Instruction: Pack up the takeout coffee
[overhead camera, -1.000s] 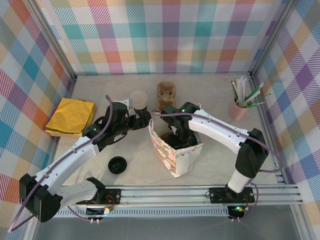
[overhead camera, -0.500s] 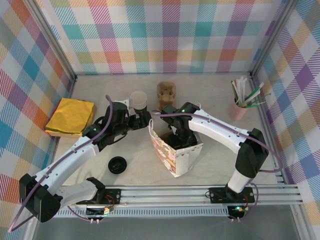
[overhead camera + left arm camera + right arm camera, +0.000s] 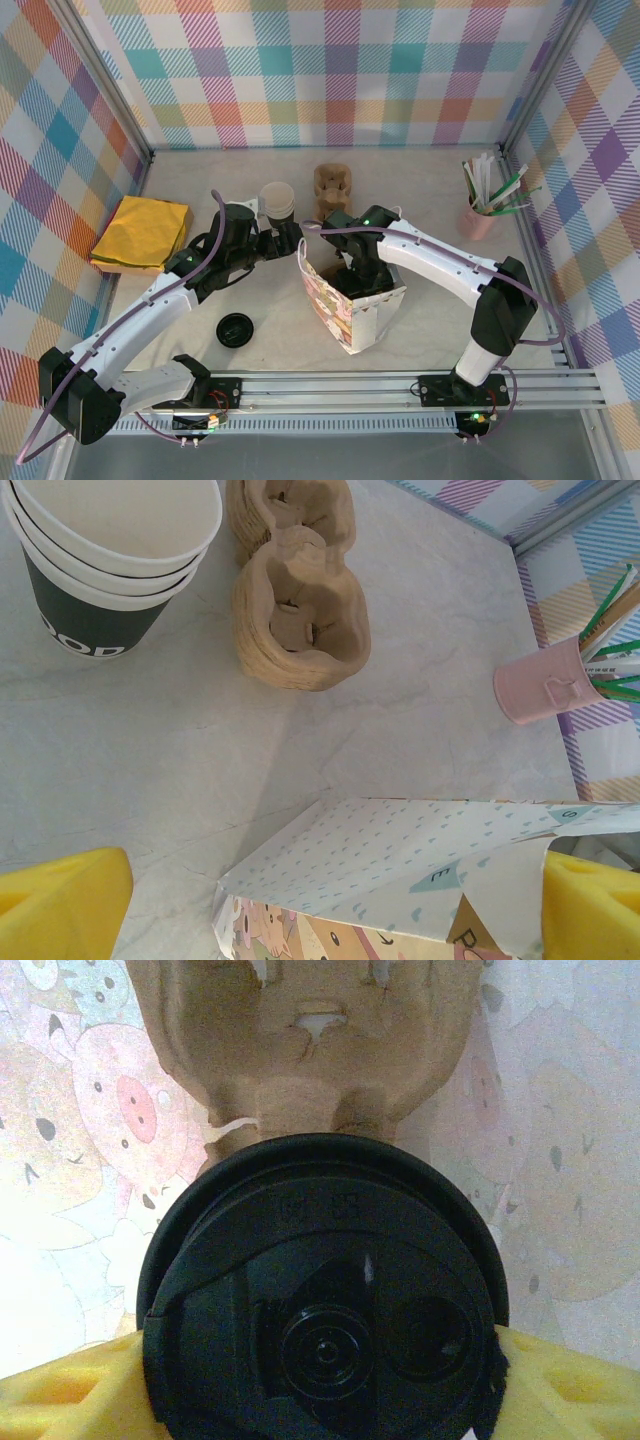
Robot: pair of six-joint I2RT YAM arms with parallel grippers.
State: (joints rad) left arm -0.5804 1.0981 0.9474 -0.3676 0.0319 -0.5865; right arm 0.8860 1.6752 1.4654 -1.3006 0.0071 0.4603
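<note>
Jaws of right gripper (image 3: 320, 1390) clamped on coffee (image 3: 320, 1290), one yellow finger (image 3: 60, 1390) against each side of its black lid. Coffee down inside bag (image 3: 350, 320), lid facing up at wrist camera, brown carrier (image 3: 300, 1050) just beyond it and printed bag walls on both sides; cannot tell whether cup sits in carrier. From above, right arm reaching down through bag's open mouth, bag upright near middle of table (image 3: 420, 190). Jaws of left gripper (image 3: 325, 905) wide apart, bag's near top edge between yellow fingers (image 3: 60, 900), nothing gripped. Past that edge, in left wrist view: stack of open cups (image 3: 110, 570), stack of spare carriers (image 3: 300, 620) beside it, pink pot (image 3: 540, 685) of sticks farther right. Loose lid (image 3: 235, 329) flat on table near left arm, well apart from bag. Yellow napkins (image 3: 143, 233) at far left.
</note>
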